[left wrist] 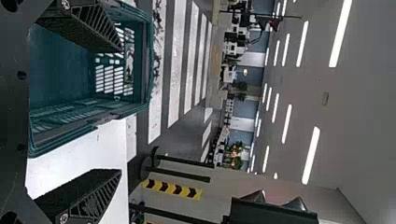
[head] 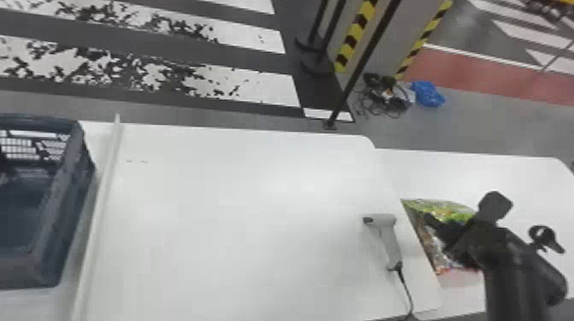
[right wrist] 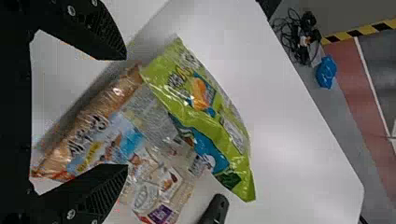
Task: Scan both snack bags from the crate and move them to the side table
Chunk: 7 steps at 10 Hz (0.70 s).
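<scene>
Over the side table at the right, my right gripper point(head: 463, 213) is above the snack bags. A green bag point(head: 444, 209) lies beside the main table's edge, with a brownish, clear-fronted bag point(head: 429, 252) nearer me. From the right wrist, the gripper point(right wrist: 126, 112) stands open; the brownish bag point(right wrist: 93, 135) lies below its fingers and touches the green bag point(right wrist: 205, 116). My left gripper point(left wrist: 119, 109), also open, is by the blue-green crate point(left wrist: 60, 70), which stands at the far left point(head: 64, 205). A grey scanner point(head: 386, 239) rests on the main table, cable toward me.
A pale raised strip point(head: 100, 192) runs between crate and main table point(head: 239, 213). On the side table point(head: 525, 179), right of the bags, is a small dark object point(head: 546, 239). Poles, cables and a blue bag point(head: 427, 94) are on the floor beyond.
</scene>
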Available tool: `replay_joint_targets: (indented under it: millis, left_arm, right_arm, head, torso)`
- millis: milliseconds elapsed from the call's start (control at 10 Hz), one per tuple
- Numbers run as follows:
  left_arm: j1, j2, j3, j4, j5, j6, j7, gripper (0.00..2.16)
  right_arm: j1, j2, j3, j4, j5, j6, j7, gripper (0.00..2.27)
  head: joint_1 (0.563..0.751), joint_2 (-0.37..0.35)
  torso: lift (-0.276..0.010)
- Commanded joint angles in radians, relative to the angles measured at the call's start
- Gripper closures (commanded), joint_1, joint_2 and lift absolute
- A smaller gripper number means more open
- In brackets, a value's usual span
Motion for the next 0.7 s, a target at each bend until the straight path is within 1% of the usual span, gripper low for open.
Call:
replay_joint_targets:
  millis: [0, 100, 200, 300, 400, 500, 600]
  left_arm:
    - [0.000, -0.002, -0.007, -0.012, 0.001, 0.000, 0.013, 0.08]
    - [0.001, -0.005, -0.016, -0.025, 0.001, -0.010, 0.022, 0.08]
    - [0.008, -0.007, -0.035, -0.030, 0.001, -0.092, 0.058, 0.08]
    - [0.008, -0.007, -0.036, -0.042, 0.001, -0.089, 0.068, 0.08]
    - [0.009, -0.007, -0.038, -0.058, 0.001, -0.089, 0.073, 0.08]
    - [0.012, -0.008, -0.042, -0.070, 0.001, -0.086, 0.079, 0.08]
    - [0.011, -0.011, -0.047, -0.075, 0.003, -0.086, 0.079, 0.08]
  right_arm:
    - [0.118, 0.073, 0.045, -0.214, -0.052, 0.065, 0.019, 0.08]
    - [0.187, 0.125, 0.087, -0.347, -0.047, 0.062, 0.046, 0.08]
    - [0.263, 0.160, 0.139, -0.484, -0.033, 0.062, 0.066, 0.08]
    - [0.335, 0.203, 0.194, -0.614, 0.002, 0.043, 0.074, 0.08]
    - [0.400, 0.234, 0.260, -0.714, 0.057, -0.018, 0.074, 0.08]
    - [0.449, 0.258, 0.312, -0.781, 0.106, -0.076, 0.074, 0.08]
    - [0.467, 0.278, 0.337, -0.817, 0.146, -0.101, 0.072, 0.08]
  head:
    - [0.695, -0.350]
    - [0.695, -0.350]
    - [0.695, -0.350]
    - [0.695, -0.350]
    - [0.695, -0.287]
    - [0.695, -0.263]
    - [0.695, -0.216]
  torso:
    - [-0.029]
    - [-0.029]
    - [-0.029]
    - [-0.029]
    - [-0.029]
    - [-0.029]
    - [-0.029]
